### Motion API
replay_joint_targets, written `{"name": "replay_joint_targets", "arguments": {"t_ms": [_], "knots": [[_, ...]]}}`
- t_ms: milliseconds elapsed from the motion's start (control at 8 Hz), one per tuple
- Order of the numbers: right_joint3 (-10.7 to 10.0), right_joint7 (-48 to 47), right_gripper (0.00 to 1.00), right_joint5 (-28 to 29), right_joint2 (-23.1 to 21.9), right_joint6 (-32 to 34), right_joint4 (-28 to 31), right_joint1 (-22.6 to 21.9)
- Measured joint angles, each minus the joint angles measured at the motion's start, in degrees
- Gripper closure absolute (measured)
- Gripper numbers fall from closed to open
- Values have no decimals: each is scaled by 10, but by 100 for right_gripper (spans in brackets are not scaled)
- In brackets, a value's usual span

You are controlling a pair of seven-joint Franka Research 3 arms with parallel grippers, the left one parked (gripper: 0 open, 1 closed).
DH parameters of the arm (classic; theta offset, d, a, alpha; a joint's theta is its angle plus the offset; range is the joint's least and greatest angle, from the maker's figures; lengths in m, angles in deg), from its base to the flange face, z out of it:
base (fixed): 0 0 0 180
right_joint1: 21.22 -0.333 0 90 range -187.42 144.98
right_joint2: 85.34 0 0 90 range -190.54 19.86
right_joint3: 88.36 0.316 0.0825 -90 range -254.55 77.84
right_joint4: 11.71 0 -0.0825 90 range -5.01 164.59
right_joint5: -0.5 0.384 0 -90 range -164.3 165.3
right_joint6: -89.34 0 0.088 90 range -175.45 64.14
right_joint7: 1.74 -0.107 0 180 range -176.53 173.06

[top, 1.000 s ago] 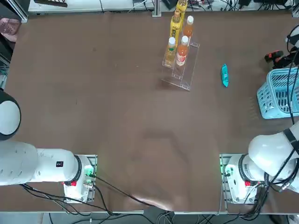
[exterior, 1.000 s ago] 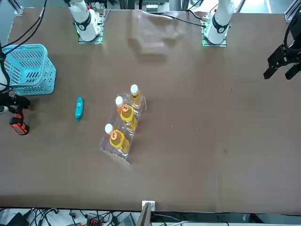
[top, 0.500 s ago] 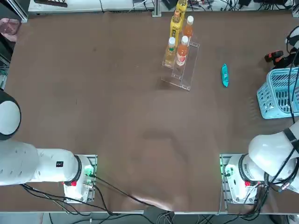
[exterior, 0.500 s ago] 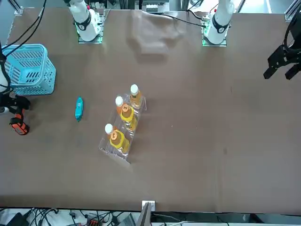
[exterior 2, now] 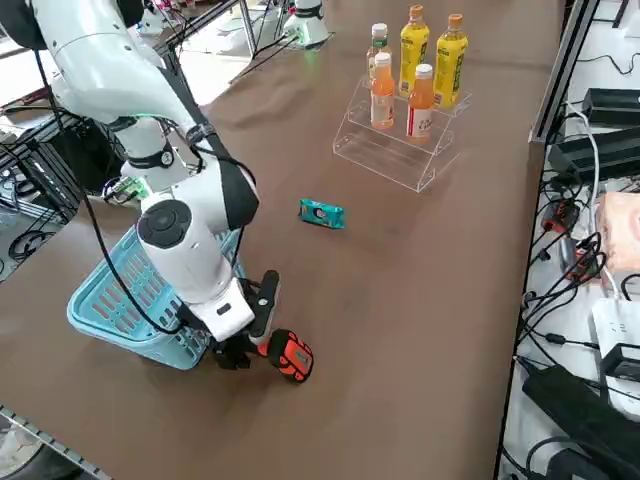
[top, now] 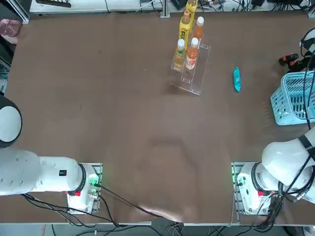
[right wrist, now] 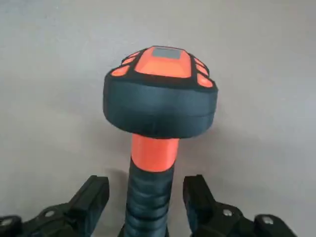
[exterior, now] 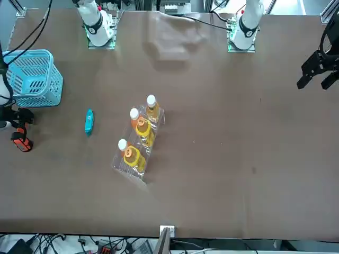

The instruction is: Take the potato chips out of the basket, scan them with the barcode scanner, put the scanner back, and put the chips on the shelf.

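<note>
The potato chips (top: 236,79) (exterior: 89,121) (exterior 2: 322,213), a slim teal packet, lie flat on the table between the basket (top: 294,101) (exterior: 33,79) (exterior 2: 105,300) and the shelf (top: 193,82) (exterior: 122,165) (exterior 2: 385,152). The black and orange barcode scanner (top: 290,60) (exterior: 20,142) (exterior 2: 291,356) (right wrist: 160,94) rests on the table just beyond the basket. My right gripper (exterior 2: 245,345) (right wrist: 148,192) is low at the scanner. Its fingers (right wrist: 96,195) stand on either side of the handle with small gaps, open and not clamped.
Several orange and yellow bottles (top: 186,46) (exterior 2: 415,70) stand on the clear shelf's steps. Cables and boxes (exterior 2: 590,300) line the table's right edge. My right arm (exterior 2: 190,230) leans over the basket's far corner.
</note>
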Motion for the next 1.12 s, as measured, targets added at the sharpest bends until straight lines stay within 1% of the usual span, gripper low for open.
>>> {"name": "replay_joint_targets", "arguments": {"t_ms": [125,250,375,500,1125], "knots": [[0,0,12,0,3,-4,0,0],[0,0,20,0,3,-5,0,0],[0,0,25,0,3,-5,0,0],[0,0,26,0,3,-5,0,0],[0,1,41,0,3,-5,0,0]]}}
